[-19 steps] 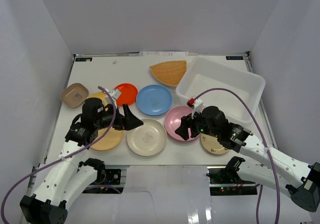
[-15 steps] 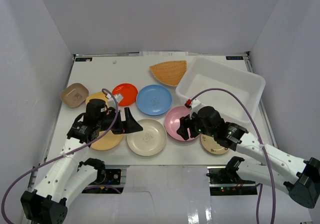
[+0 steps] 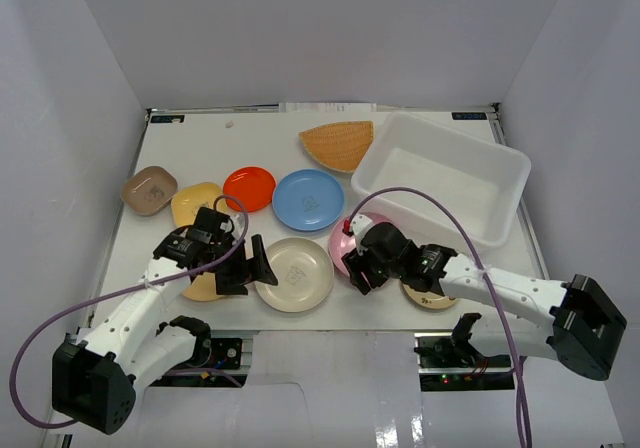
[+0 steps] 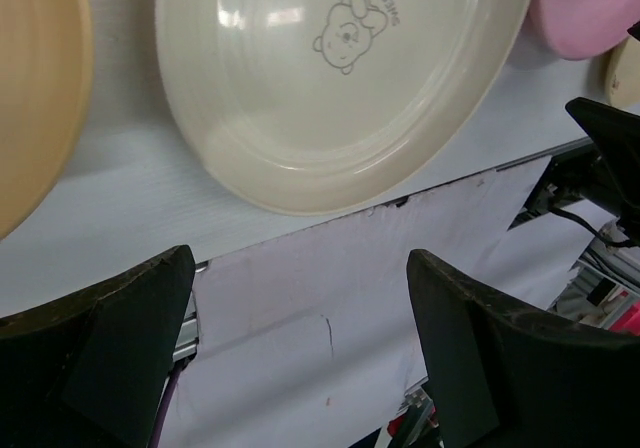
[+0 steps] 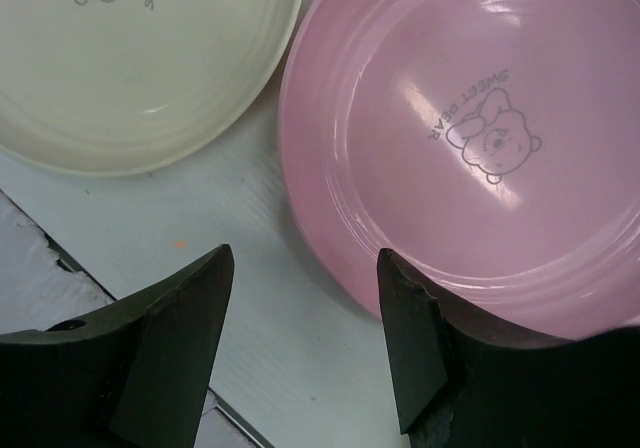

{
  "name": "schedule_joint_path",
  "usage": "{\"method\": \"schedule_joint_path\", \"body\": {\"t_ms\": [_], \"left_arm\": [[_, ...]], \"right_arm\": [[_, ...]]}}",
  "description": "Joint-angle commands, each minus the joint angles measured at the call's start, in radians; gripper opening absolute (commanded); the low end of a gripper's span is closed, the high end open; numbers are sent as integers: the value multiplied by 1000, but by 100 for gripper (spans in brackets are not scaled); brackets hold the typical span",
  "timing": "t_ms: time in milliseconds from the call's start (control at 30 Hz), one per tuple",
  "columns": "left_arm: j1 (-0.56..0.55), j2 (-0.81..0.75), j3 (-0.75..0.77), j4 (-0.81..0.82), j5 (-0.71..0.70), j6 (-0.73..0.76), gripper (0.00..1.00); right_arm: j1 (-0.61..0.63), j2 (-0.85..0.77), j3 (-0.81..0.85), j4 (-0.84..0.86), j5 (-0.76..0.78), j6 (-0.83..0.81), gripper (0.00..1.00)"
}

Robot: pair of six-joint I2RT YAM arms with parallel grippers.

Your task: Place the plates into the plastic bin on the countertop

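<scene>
Several plates lie on the white countertop (image 3: 200, 148). At the front are a cream plate (image 3: 293, 274) and a pink plate (image 3: 352, 230). Behind them lie a blue plate (image 3: 308, 199), a red-orange one (image 3: 249, 188), a yellow one (image 3: 197, 203), a brown rounded-square one (image 3: 149, 190) and an orange fan-shaped one (image 3: 338, 144). The white plastic bin (image 3: 440, 178) stands at the back right, with nothing in it. My left gripper (image 3: 258, 268) (image 4: 300, 258) is open at the cream plate's (image 4: 340, 78) near-left rim. My right gripper (image 3: 356, 271) (image 5: 305, 256) is open, one finger over the pink plate's (image 5: 470, 138) near rim.
A tan plate (image 3: 205, 286) lies partly under my left arm. A small pale-yellow plate (image 3: 430, 293) lies partly under my right arm. The table's near edge (image 4: 330, 218) runs just below the cream plate. Grey walls close in the left, right and back.
Both arms have dropped lower and toward the near edge. The left gripper came down to the cream plate's rim. The right gripper came down to the pink plate's near rim.
</scene>
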Motion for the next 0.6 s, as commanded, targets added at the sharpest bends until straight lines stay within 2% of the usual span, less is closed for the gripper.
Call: {"method": "schedule_joint_path", "body": {"t_ms": [0, 100, 200, 333, 367, 433, 567], "left_arm": [[-7, 14, -20, -12, -80, -40, 98], [-9, 12, -59, 22, -92, -68, 98], [-9, 1, -73, 52, -114, -95, 98], [-7, -5, -75, 65, -134, -115, 98], [-7, -8, -76, 62, -138, -120, 98], [-9, -6, -75, 62, -146, -123, 98], [-10, 15, -76, 62, -149, -132, 98]], "right_arm": [[14, 60, 12, 62, -1, -62, 66], [20, 131, 22, 94, -15, -95, 65], [31, 226, 25, 128, -15, -112, 58], [57, 276, 22, 148, 37, -117, 38], [63, 278, 19, 157, 49, -117, 26], [83, 272, 16, 162, 48, -114, 11], [135, 214, 36, 119, 63, -86, 8]]}}
